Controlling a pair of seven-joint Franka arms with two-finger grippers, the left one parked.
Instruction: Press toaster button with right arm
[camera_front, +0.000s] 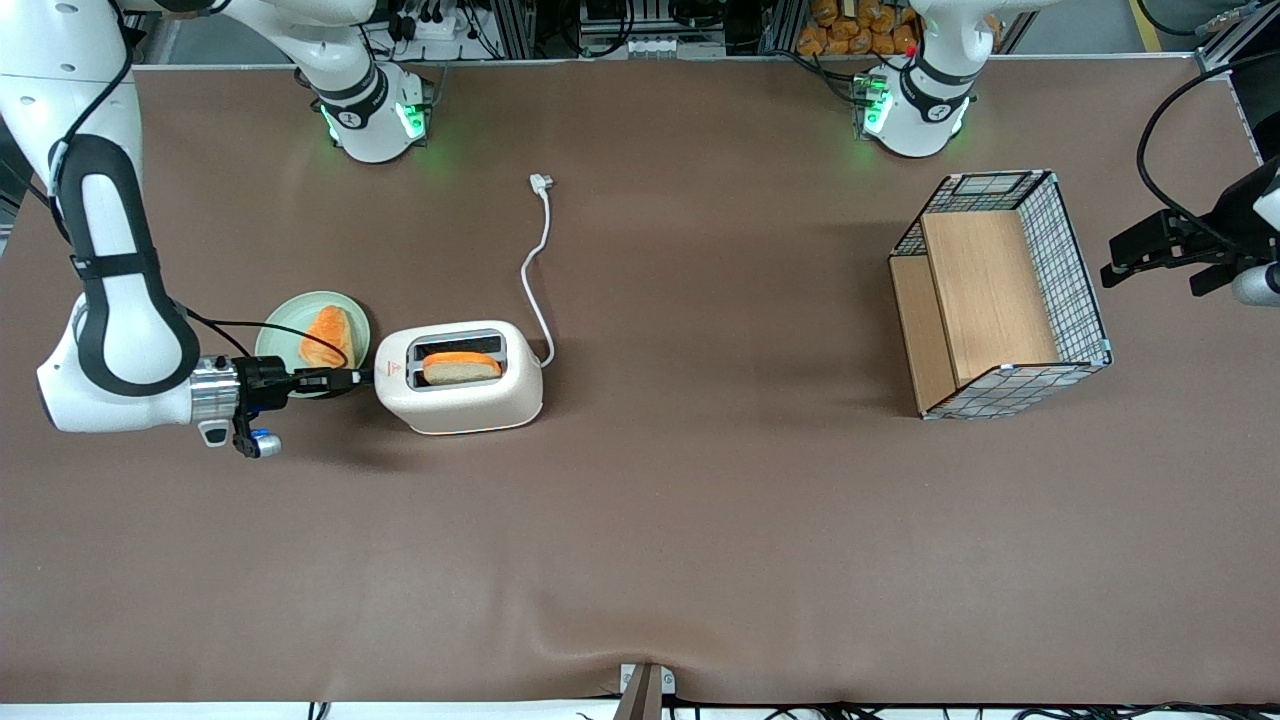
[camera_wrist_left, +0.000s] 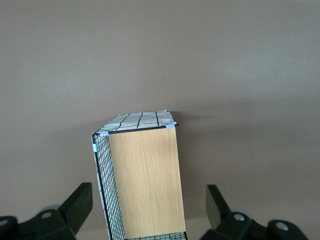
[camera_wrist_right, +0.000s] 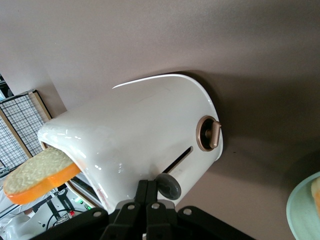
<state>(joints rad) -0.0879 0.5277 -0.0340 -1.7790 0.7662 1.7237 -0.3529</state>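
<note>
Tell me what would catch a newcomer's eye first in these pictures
The cream-white toaster stands out first, with a slice of bread sticking up from one slot. The right arm's gripper, fingers shut, sits at the toaster button on the toaster's narrow end. Right beside it is a green plate holding another piece of bread, and toward the parked arm's end of the table stands a wire basket with wooden panels.

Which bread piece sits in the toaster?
The slice standing in the toaster slot nearer the front camera; the other bread lies on the green plate beside the gripper.
</note>
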